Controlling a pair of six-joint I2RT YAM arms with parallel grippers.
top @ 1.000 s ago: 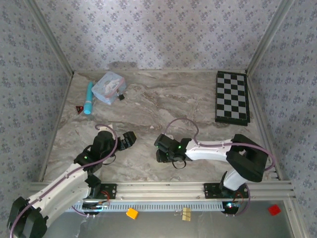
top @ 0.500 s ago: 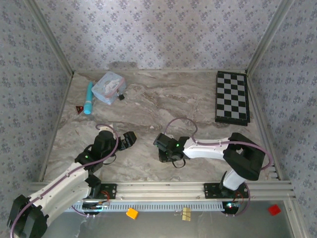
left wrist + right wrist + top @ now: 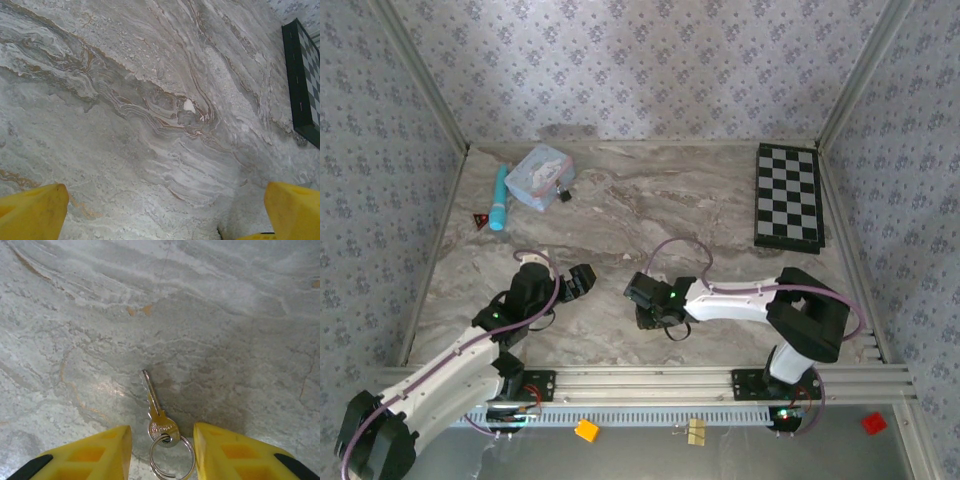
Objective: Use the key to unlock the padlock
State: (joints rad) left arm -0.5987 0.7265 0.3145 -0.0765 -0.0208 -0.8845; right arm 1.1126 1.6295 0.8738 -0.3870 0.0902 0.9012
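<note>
The right arm lies low along the near edge of the table (image 3: 720, 215), its forearm stretched leftward from a raised elbow near the near right corner. The right gripper (image 3: 642, 301) sits just off the near edge, about midway along it. From the wrist, the right gripper (image 3: 162, 440) points down at the marble with its yellow fingers (image 3: 100, 450) partly spread. The key (image 3: 154, 407) lies flat between them, blade pointing away, and its ring (image 3: 172, 459) lies at the gap; neither finger visibly touches it, so nothing is gripped.

The left arm reaches up from the near left corner, bent at the elbow. The left gripper (image 3: 582, 281) is angled towards the middle of the table. In the wrist view, the left gripper (image 3: 162, 210) is spread wide over bare marble, with one fingertip (image 3: 32, 210) in each lower corner and nothing between them.

The padlock (image 3: 563, 197) rests near the far left corner, just beside the light-blue tin (image 3: 540, 177) and well apart from both grippers. A teal torch (image 3: 498, 198) and a small red-and-black triangle (image 3: 480, 220) lie along the left edge. A chessboard (image 3: 788, 196) lies by the right edge.

Since a second ago the right gripper has stayed almost in place by the near edge, its elbow shifting a little to the left, while the left arm has barely moved
</note>
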